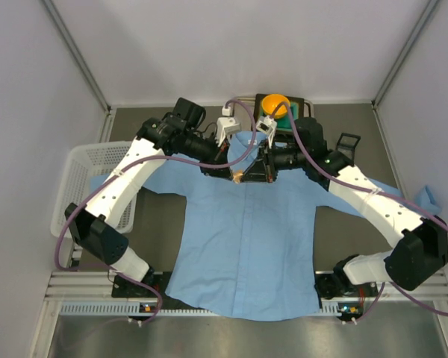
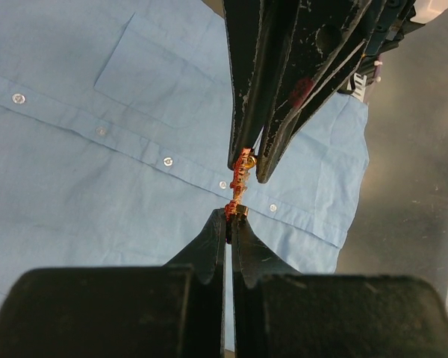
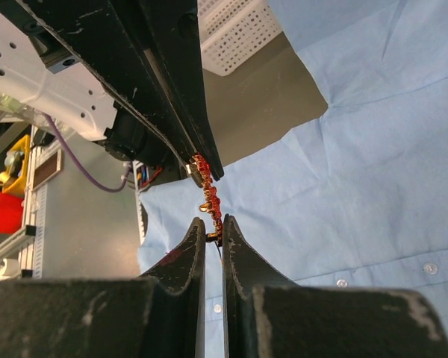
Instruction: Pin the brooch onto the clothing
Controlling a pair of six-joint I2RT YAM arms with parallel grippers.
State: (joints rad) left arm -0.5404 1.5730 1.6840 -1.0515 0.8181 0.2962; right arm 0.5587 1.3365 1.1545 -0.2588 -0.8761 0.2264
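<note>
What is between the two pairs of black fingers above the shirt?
The brooch: the left fingers and the right fingers each pinch one end of it, over the blue shirt. Both wrist views show this.

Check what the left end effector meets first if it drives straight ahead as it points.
The right end effector: its tips face the left end effector head-on, with only the brooch that both pinch between them. The shirt lies beyond, depth unclear.
</note>
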